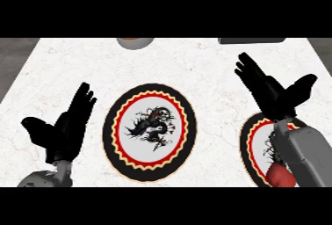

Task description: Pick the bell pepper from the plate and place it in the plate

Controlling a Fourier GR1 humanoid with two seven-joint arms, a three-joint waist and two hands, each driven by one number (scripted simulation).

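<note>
Red bell pepper on plate

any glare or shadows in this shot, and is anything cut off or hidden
Head view: even light, no glare on the marble counter; the right forearm hides much of the right plate and the red bell pepper; a bowl is cropped at the top.

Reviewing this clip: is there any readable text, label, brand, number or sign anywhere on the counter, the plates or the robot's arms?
None can be read.
The centre plate carries a black dragon-like drawing inside red and cream rings, with no letters.
The right plate, partly hidden by the right forearm and holding the red bell pepper, shows the same pattern and no text.
The counter and both arms are unmarked.
</note>
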